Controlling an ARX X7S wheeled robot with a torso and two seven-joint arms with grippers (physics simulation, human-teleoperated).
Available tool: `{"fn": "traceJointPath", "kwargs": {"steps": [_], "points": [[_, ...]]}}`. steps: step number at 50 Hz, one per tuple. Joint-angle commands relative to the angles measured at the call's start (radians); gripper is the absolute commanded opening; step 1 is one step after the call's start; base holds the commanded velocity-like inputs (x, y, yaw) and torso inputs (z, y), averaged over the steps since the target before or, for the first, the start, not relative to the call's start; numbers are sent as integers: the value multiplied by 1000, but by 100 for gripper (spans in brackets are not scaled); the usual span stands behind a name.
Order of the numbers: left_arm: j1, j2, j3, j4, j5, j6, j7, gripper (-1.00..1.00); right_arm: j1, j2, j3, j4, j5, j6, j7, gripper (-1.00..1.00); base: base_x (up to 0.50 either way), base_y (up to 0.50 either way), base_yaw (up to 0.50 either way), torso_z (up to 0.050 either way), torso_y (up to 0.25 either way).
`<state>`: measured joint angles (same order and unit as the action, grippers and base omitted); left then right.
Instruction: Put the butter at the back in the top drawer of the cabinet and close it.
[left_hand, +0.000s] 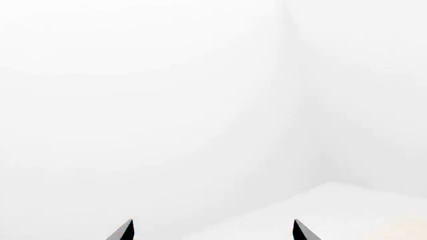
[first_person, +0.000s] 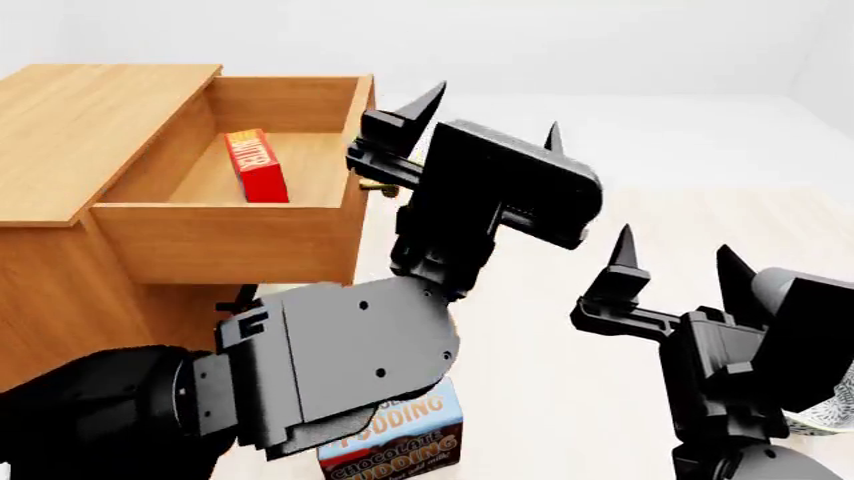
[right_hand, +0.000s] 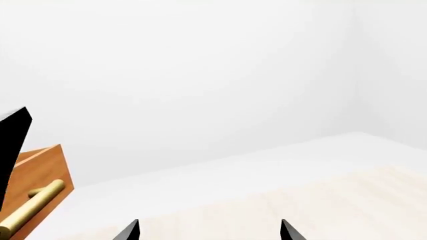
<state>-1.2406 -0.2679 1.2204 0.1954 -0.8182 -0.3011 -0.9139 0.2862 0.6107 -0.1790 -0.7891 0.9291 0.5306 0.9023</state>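
Observation:
The cabinet (first_person: 80, 120) stands at the left of the head view with its top drawer (first_person: 227, 235) pulled open. The red-and-orange butter (first_person: 256, 165) lies inside the drawer on its wooden floor, toward the back. The drawer's brass handle (first_person: 382, 187) shows beside the drawer front, just behind my left gripper. My left gripper (first_person: 487, 115) is open and empty, raised next to the drawer front, its tips pointing up. My right gripper (first_person: 674, 255) is open and empty at the right, away from the cabinet. The right wrist view shows the drawer corner (right_hand: 43, 175) and handle (right_hand: 30, 207).
A brown-and-blue chocolate pudding box (first_person: 400, 440) lies on the pale floor below my left forearm. White walls stand behind. The left wrist view shows only white wall and floor between the fingertips (left_hand: 123, 231).

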Motion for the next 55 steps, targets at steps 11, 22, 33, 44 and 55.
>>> {"fn": "traceJointPath", "kwargs": {"steps": [11, 22, 33, 44, 55], "points": [[117, 60, 138, -53, 100, 61, 75, 100, -15, 7, 1, -1, -4, -13, -1, 100, 0, 0, 0, 0, 0], [165, 55, 122, -259, 94, 126, 153, 100, -17, 14, 5, -3, 0, -15, 2, 100, 0, 0, 0, 0, 0], [191, 40, 55, -516, 73, 208, 220, 100, -18, 5, -7, 10, -18, -21, -1, 100, 0, 0, 0, 0, 0], [186, -5, 16, -581, 52, 219, 227, 100, -2, -2, -24, 6, -19, -8, 10, 100, 0, 0, 0, 0, 0], [170, -94, -28, -548, 28, 215, 201, 100, 9, 0, -32, -17, -6, 9, 32, 100, 0, 0, 0, 0, 0]]}}
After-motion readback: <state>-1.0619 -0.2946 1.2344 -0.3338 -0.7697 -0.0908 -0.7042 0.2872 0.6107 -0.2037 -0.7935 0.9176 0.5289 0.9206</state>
